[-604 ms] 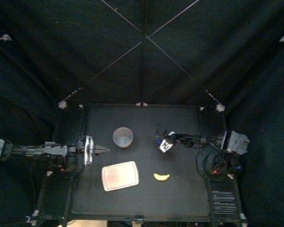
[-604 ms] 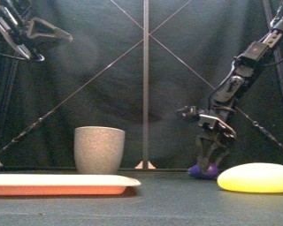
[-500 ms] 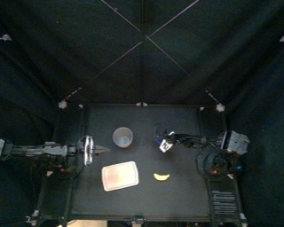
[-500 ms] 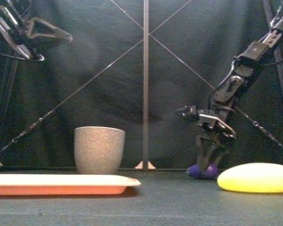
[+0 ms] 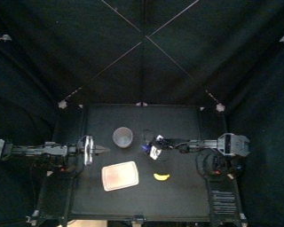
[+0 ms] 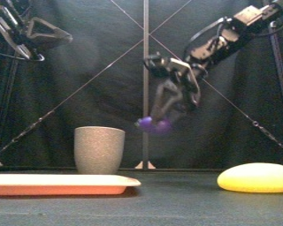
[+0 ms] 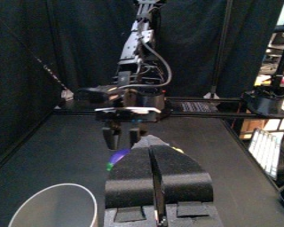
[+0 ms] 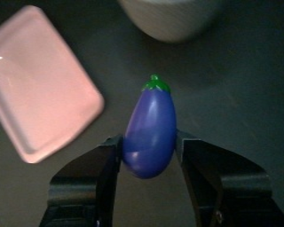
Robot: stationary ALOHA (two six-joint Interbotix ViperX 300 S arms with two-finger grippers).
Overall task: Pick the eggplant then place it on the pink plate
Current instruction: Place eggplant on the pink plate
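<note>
On table (image 5: 132, 202), found right arm (image 5: 198, 142) reaching in from right side toward middle, left arm (image 5: 38, 151) parked along left edge. Noted left gripper (image 7: 158, 164) pressed together, only a hairline between jaws, holding nothing. Saw plate (image 6: 56, 184), pink, lying flat at front left, bare on top. Found cup (image 6: 99, 148), grey and speckled, upright behind plate, near it but apart. Marked yellow toy (image 6: 255, 177) lying at front right, just to right of plate when seen from above, not touching it. Found right gripper (image 6: 168, 108) raised well off table, higher than cup's rim, between cup and yellow toy in front view. Saw its jaws clamped on eggplant (image 8: 148, 140), one on each flank of thick middle. Noted eggplant purple, green cap pointing away from wrist, body hanging below jaws in front view, clear of table, plate and cup. From right wrist, saw eggplant over dark table beside plate's edge, cup farther on.
</note>
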